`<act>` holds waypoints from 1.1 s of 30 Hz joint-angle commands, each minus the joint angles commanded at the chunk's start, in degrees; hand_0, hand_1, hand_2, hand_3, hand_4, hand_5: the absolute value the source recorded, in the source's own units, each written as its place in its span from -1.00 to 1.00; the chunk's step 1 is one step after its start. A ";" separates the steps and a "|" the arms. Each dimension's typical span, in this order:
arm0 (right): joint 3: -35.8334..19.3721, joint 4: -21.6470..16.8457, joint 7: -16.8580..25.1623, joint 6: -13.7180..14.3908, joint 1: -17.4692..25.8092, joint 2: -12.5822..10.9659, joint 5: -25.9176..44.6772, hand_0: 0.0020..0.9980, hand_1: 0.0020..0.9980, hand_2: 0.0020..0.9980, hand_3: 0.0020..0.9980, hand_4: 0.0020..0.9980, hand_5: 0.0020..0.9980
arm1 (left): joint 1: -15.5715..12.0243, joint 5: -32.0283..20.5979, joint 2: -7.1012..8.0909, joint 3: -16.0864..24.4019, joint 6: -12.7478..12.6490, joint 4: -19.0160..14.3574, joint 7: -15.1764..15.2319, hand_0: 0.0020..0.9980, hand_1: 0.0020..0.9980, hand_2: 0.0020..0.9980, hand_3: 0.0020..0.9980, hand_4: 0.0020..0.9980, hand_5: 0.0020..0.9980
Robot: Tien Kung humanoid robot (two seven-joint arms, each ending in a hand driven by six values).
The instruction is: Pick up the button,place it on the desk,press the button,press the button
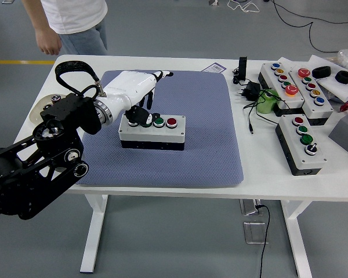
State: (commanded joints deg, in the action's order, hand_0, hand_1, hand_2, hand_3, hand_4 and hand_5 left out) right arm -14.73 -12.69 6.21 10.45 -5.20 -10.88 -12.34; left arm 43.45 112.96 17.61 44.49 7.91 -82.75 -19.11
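A button box with green and red buttons sits on a blue mat on the white table. The robot's left hand hovers over its left end, one finger extended, the others curled, thumb apparently on a button. More button boxes lie right; a person stands beyond.

Bright, even overhead light — no hard hotspots. Tabletop is near white but not clipped; the blue mat shows its weave clearly. Shadows are soft and short: a faint one under the button box, a diffuse one under the table on the grey floor. Small specular glints on the white left hand. Focus sharp across the frame — slight softness on the near black arm. Mild wide-angle bowing at the edges.
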 joint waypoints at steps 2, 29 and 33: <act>-0.05 0.00 0.01 0.02 -0.03 0.00 -0.03 0.46 0.40 0.49 0.39 -0.09 -0.42 | 0.31 -0.69 -0.22 -1.07 0.71 0.52 -0.24 -0.94 -1.00 -0.93 0.71 0.22 -1.00; 0.10 -0.07 0.03 0.08 -0.07 -0.09 -0.20 0.46 0.40 0.49 0.39 -0.09 -0.42 | 3.88 -2.89 -3.27 -8.66 2.52 10.89 -0.42 -0.91 -1.00 -0.96 0.70 -0.05 -1.00; 0.14 -0.08 0.02 0.08 -0.08 -0.10 -0.20 0.46 0.40 0.49 0.39 -0.09 -0.42 | 3.92 -3.18 -3.27 -9.31 2.64 11.68 -0.35 -0.90 -1.00 -0.95 0.70 -0.04 -1.00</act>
State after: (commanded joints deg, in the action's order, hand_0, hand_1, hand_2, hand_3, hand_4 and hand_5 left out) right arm -14.59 -12.77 6.24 10.53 -5.28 -10.97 -12.54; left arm 47.38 109.78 14.34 35.18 10.55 -71.07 -19.46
